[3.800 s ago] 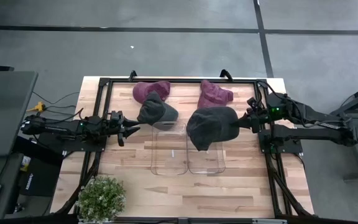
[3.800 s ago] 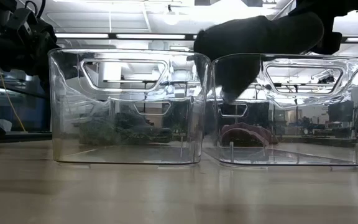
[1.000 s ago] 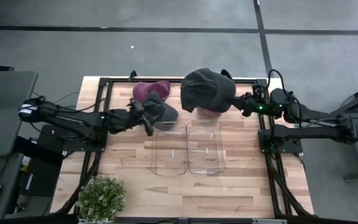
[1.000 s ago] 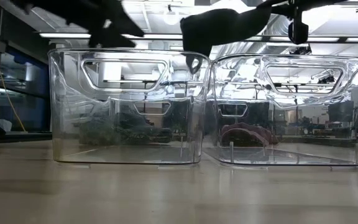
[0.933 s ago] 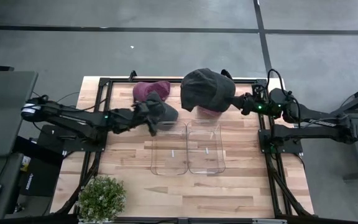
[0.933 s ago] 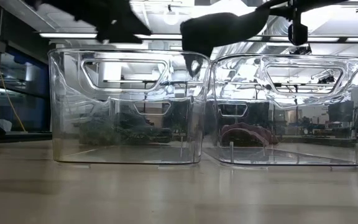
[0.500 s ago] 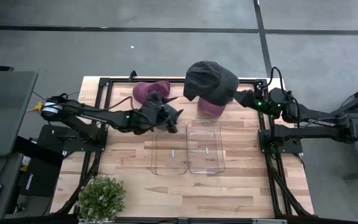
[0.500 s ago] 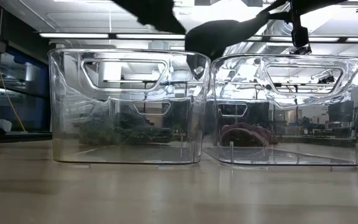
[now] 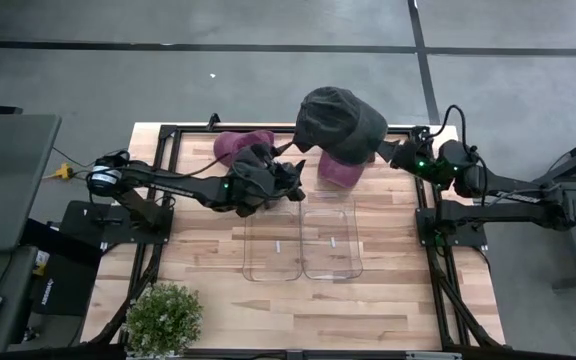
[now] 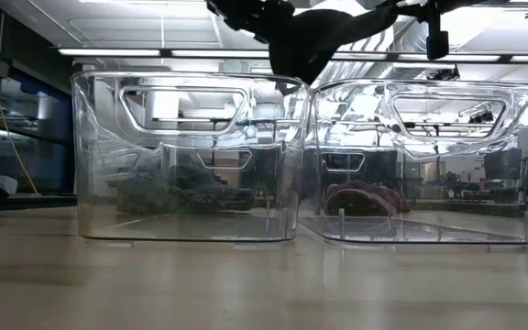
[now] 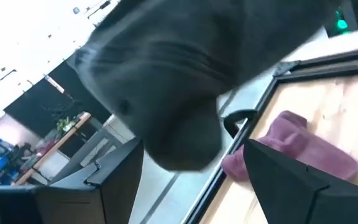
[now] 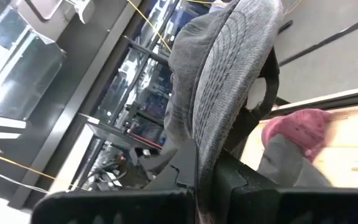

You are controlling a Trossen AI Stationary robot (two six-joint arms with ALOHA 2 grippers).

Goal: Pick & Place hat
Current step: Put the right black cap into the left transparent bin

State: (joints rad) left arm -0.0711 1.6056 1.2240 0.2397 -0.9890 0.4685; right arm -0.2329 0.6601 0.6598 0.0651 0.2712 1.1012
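grey hat [image 9: 340,122] hangs in the air over the back edge of the bench [image 9: 208,262], behind the two clear bins [image 9: 300,238] — the right end effector [image 9: 388,153] is clamped on its edge. the left end effector [image 9: 290,176] grips a second dark hat [image 9: 253,176] just behind the left bin, near two maroon hats [image 9: 342,170].

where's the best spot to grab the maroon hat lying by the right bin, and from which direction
Judging from the high view, the maroon hat lies flat on the table just behind the right bin, partly under the grey hat held aloft by the right gripper. Its free edge facing the bin looks easiest: come straight down and pinch the soft fold there.
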